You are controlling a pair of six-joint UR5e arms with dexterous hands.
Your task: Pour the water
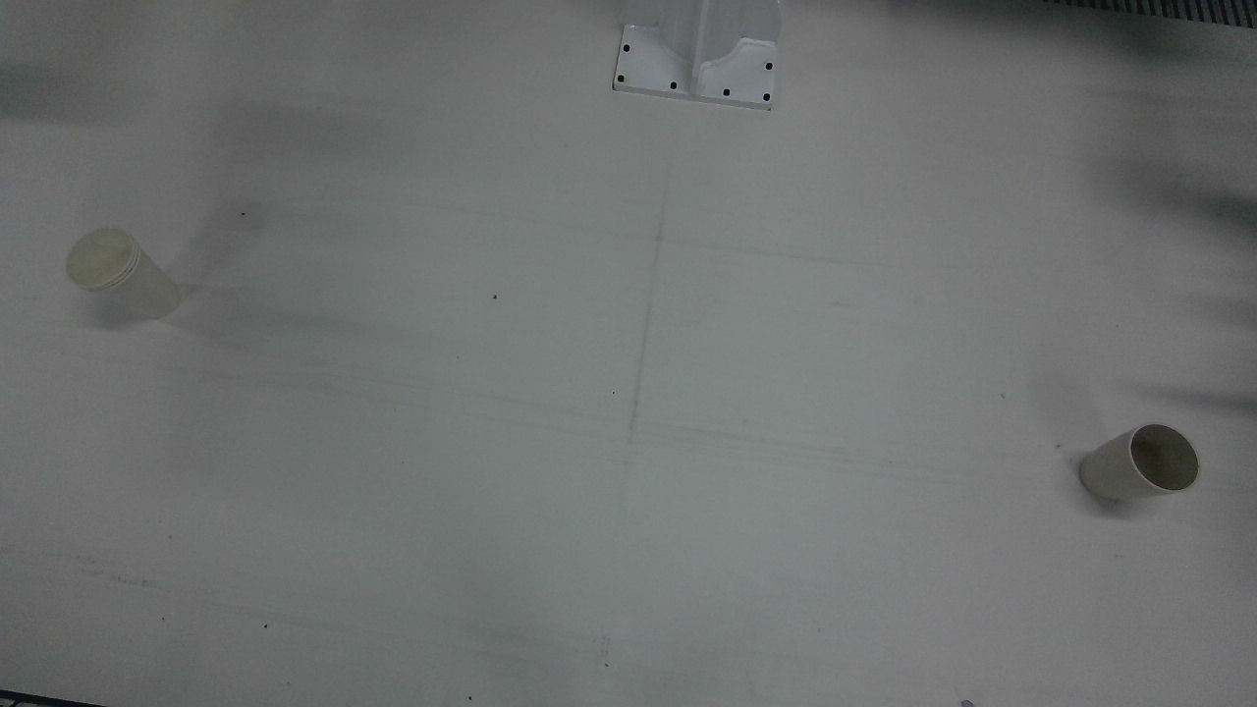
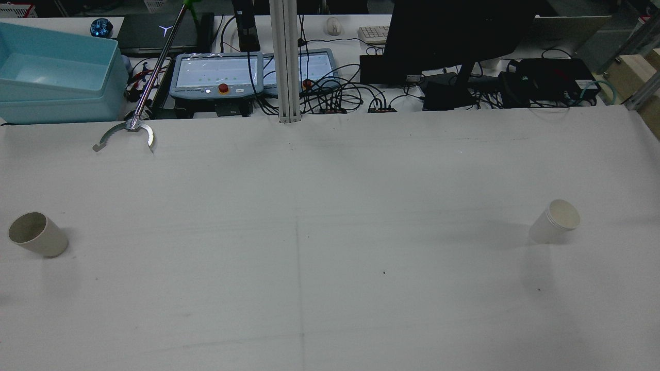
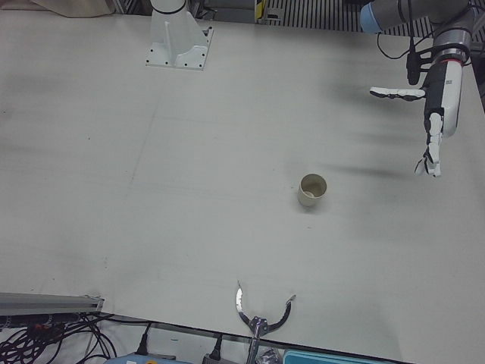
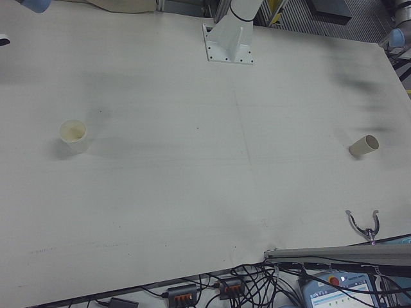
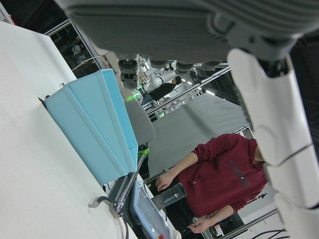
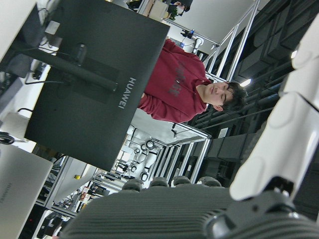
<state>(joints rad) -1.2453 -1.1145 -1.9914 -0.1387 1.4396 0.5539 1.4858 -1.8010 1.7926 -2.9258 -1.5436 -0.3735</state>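
Two paper cups stand far apart on the white surface (image 2: 330, 288), both upright. One cup (image 2: 37, 234), grey-brown inside, sits near the edge on the robot's left side; it shows again in the left-front view (image 3: 311, 189). The other cup (image 2: 556, 221), pale cream inside, stands well over on the right side. Whether either holds water I cannot tell.

The left hand (image 3: 438, 125) hangs in the air beyond its cup, well clear of it, fingers (image 3: 429, 158) stretched out straight and holding nothing. The right hand (image 6: 209, 209) appears in its own camera and just at the edge of the right-front view, with one white finger extended and nothing in it.

A metal grabber claw (image 2: 126, 135) lies at the far edge, beside a light blue bin (image 2: 56, 82). A person in a dark red sweatshirt (image 5: 224, 174) stands behind the desk.
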